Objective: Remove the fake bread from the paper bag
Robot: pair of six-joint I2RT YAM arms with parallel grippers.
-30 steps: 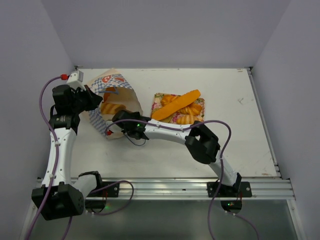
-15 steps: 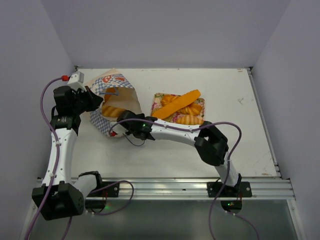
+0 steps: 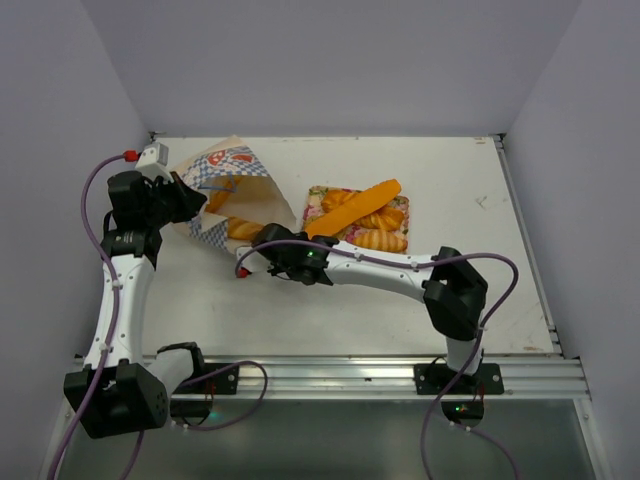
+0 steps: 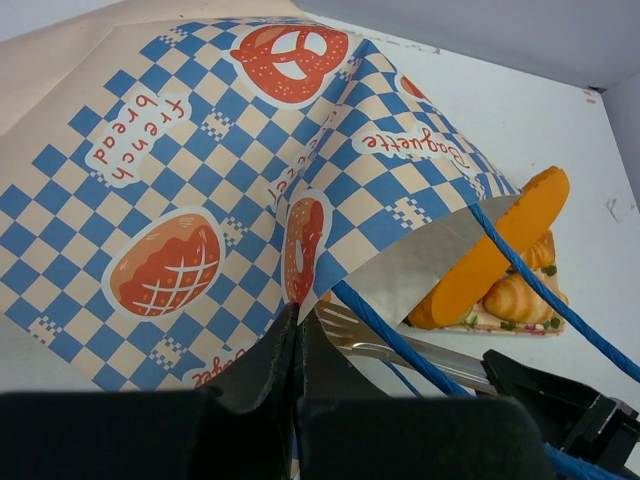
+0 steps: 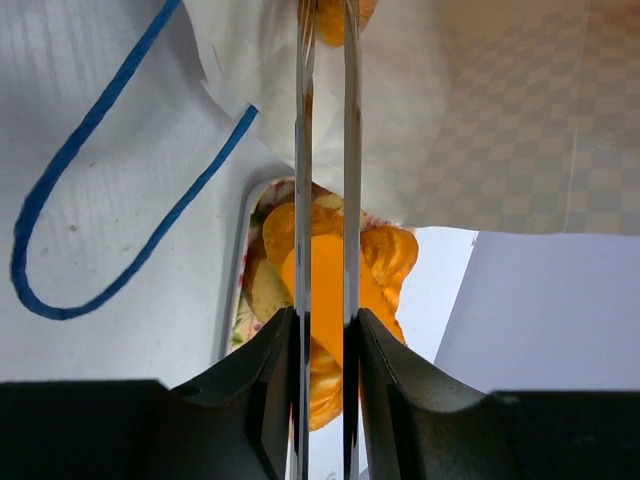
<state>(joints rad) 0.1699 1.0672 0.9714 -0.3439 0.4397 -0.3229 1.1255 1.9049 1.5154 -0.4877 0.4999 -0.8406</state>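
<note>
The paper bag (image 3: 228,172) lies tipped at the far left, mouth toward the tray. My left gripper (image 3: 183,203) is shut on the bag's edge; the left wrist view shows its fingers (image 4: 296,318) pinching the checkered paper (image 4: 200,180). My right gripper (image 3: 270,242) is shut on metal tongs (image 5: 325,150). The tong tips sit around an orange fake bread (image 5: 332,14) at the bag's mouth. A golden loaf (image 3: 245,230) shows at the mouth in the top view. More fake bread, a long orange stick (image 3: 355,208) and braided loaves (image 3: 382,239), lies on the floral tray.
The floral tray (image 3: 318,194) stands right of the bag, about mid-table. The bag's blue cord handles (image 5: 100,200) hang at its mouth by the tongs. Grey walls close the left, far and right sides. The right arm stretches across the table's front half.
My right gripper has drawn back to the right, out of the bag. The loaf has come with it toward the bag's mouth. The left gripper has kept its hold while the bag's mouth shifted.
</note>
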